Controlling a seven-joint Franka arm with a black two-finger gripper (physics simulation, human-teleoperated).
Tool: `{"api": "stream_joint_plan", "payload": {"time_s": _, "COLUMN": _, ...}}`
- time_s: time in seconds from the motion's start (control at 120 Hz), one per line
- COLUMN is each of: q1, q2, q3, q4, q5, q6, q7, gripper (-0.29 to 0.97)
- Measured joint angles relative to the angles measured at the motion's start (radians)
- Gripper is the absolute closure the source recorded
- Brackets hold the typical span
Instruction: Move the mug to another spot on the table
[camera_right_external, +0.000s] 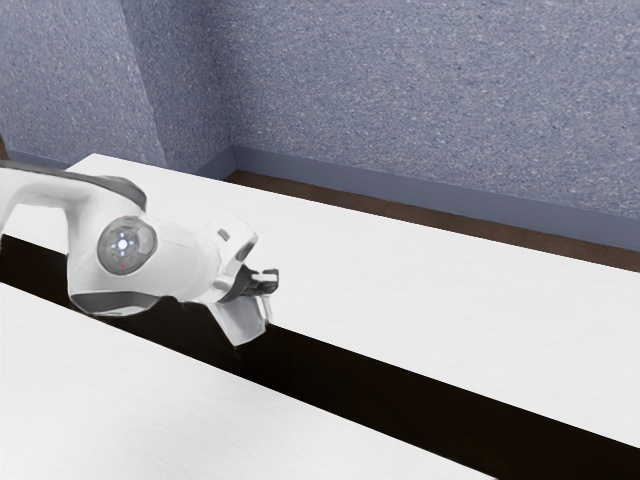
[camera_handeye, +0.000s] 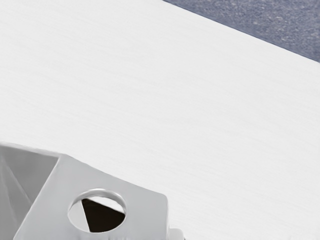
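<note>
No mug in view; pale grey, angular thing is part of robot's own hand; pincer's grip state unclear

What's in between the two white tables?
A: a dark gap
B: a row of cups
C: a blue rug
A: in the exterior view a dark gap runs between the near white table and the far white table.
</note>
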Motion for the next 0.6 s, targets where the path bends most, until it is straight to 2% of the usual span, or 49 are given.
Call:
{"api": "stream_joint_plan", "payload": {"time_s": 0.075, "q1": 0.003, "q2": 0.0, "q3": 0.0, "q4": 0.023, "q5": 0.122, "q6": 0.005, "q7": -0.019, "gripper": 0.79}}
{"api": "stream_joint_plan", "payload": {"time_s": 0.208, "q1": 0.014, "q2": 0.039, "q3": -0.001, "q4": 0.079, "q5": 0.299, "q6": 0.009, "q7": -0.05, "gripper": 0.79}}
{"api": "stream_joint_plan", "payload": {"time_s": 0.383, "q1": 0.03, "q2": 0.123, "q3": -0.022, "q4": 0.155, "q5": 0.439, "q6": 0.0, "q7": -0.106, "gripper": 0.79}}
{"api": "stream_joint_plan", "payload": {"time_s": 0.483, "q1": 0.058, "q2": 0.123, "q3": -0.084, "q4": 0.154, "q5": 0.653, "q6": -0.059, "q7": -0.204, "gripper": 0.79}}
{"api": "stream_joint_plan", "payload": {"time_s": 0.6, "q1": 0.024, "q2": 0.121, "q3": -0.12, "q4": 0.144, "q5": 0.829, "q6": -0.121, "q7": -0.339, "gripper": 0.79}}
